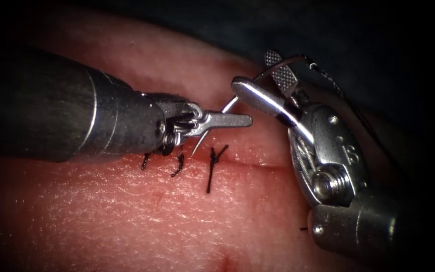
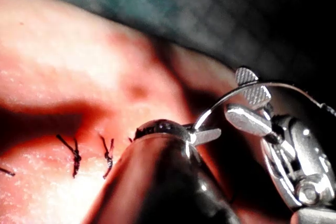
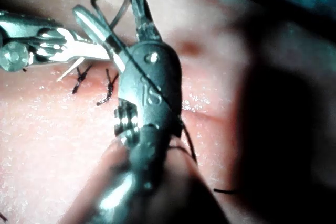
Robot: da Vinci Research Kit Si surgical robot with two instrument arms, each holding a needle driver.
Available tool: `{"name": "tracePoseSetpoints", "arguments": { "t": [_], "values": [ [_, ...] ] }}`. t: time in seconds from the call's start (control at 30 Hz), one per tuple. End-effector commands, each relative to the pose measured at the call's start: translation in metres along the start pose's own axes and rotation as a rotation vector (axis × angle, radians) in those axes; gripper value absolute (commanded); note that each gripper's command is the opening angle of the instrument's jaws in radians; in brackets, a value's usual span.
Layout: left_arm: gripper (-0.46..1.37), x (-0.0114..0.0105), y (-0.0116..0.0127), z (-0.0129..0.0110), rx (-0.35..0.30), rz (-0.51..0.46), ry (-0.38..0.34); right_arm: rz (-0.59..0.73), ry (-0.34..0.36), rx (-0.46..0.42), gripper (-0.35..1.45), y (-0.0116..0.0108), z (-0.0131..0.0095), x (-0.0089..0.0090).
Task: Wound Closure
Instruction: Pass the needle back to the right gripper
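Your left steel gripper (image 1: 227, 121), reaching in from 9 o'clock, is pressed together on the thin curved silver needle (image 1: 212, 124) near its pointed end. The tip hangs just above the pink pork tissue (image 1: 127, 211), not in it. Your right steel gripper (image 1: 265, 83), rising from 4 o'clock, stands spread around the needle's rear curve. Dark thread (image 1: 338, 95) trails toward 3 o'clock. Black knotted stitches (image 1: 212, 166) cross the cut (image 1: 258, 163).

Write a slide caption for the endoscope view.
Left tool grips the needle near its point; right tool open around it, above the stitched tissue.
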Motion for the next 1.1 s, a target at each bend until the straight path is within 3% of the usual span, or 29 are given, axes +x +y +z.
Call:
{"name": "tracePoseSetpoints", "arguments": {
  "t": [0.03,0.57,0.9,0.97,1.03,1.07,1.1],
  "values": [
    [-0.35,0.0000,0.0001,-0.0001,-0.021,-0.012,-0.003,0.001,-0.001,0.001,0.69,0.0000,0.0000,0.0001],
    [-0.35,-0.0005,0.0005,-0.0010,-0.054,-0.027,-0.023,0.005,-0.033,0.035,0.65,0.0006,0.0001,0.0003],
    [-0.35,-0.0006,0.0008,-0.0006,-0.062,-0.025,-0.031,0.023,-0.056,0.099,0.51,0.0003,0.0003,0.0001],
    [-0.35,-0.0006,0.0008,-0.0007,-0.063,-0.025,-0.031,0.024,-0.056,0.101,0.38,0.0003,0.0003,0.0001],
    [-0.35,-0.0007,0.0008,-0.0007,-0.063,-0.024,-0.031,0.024,-0.056,0.102,-0.20,0.0003,0.0002,0.0001],
    [-0.35,-0.0007,0.0008,-0.0007,-0.063,-0.024,-0.032,0.024,-0.057,0.102,-0.35,0.0003,0.0002,0.0001],
    [-0.35,-0.0008,0.0008,-0.0007,-0.063,-0.023,-0.032,0.024,-0.057,0.103,-0.35,0.0002,0.0001,0.0001]
  ]
}}
